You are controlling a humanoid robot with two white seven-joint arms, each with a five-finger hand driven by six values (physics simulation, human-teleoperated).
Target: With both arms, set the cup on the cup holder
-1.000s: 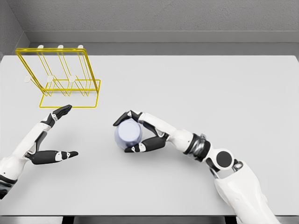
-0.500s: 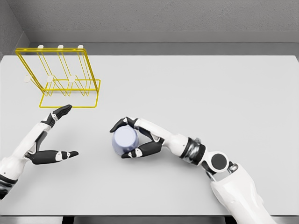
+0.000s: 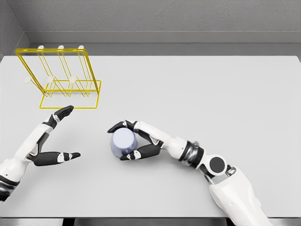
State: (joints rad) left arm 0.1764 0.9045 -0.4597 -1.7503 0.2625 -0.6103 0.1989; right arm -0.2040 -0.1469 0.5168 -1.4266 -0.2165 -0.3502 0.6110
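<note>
While our right hand (image 3: 129, 140) is gripping the cup (image 3: 122, 141) above the tabletop (image 3: 197, 94), our left hand (image 3: 54, 136) is waiting spread wide near the yellow rack (image 3: 59, 77).

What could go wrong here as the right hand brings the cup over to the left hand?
The right hand grips the cup only between thumb and fingers around its sides, so it may slip or tip during a handover. The left hand waits open, apart from the cup; a mistimed release could drop it. The yellow wire cup holder looks light and may shift if bumped.
</note>
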